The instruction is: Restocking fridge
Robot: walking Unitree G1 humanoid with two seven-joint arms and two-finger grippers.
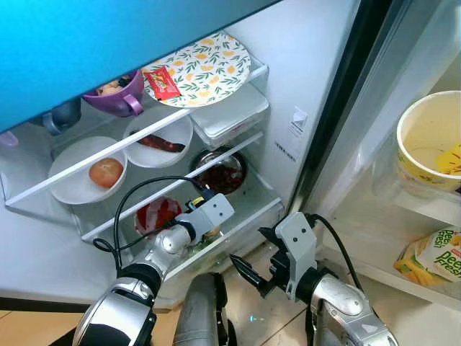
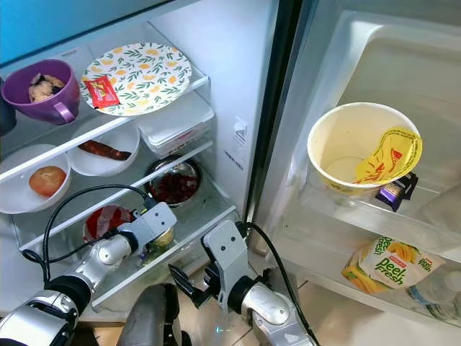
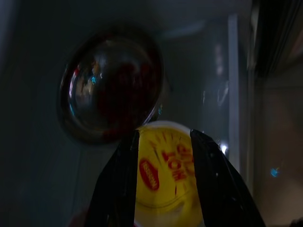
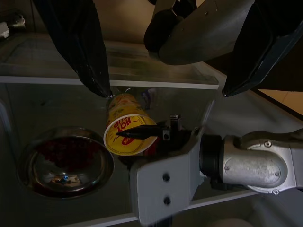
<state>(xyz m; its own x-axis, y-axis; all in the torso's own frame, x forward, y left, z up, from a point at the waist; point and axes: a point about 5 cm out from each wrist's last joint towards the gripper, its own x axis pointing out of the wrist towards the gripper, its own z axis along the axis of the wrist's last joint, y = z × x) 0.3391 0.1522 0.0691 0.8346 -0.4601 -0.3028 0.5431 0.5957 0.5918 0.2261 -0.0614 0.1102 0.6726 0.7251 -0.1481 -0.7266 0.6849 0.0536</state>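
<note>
The left gripper [image 4: 142,134] reached into the lower shelf [image 2: 205,216] of the open fridge, low and left of centre in the head views, its jaws open just above a yellow noodle cup [image 3: 163,182] with red lettering. The cup stood upright on the glass shelf, just beside a steel bowl [image 4: 64,163] of dark red food. The right gripper [image 1: 248,272] hovered in front of the fridge at the bottom centre, its jaws spread wide and holding nothing. Above, toward the upper left, a floral plate [image 2: 137,76] carried a red packet [image 2: 101,91], next to a purple mug [image 2: 39,90]. In the door at the right stood an empty paper cup [image 2: 356,148], above a juice carton [image 2: 392,267].
</note>
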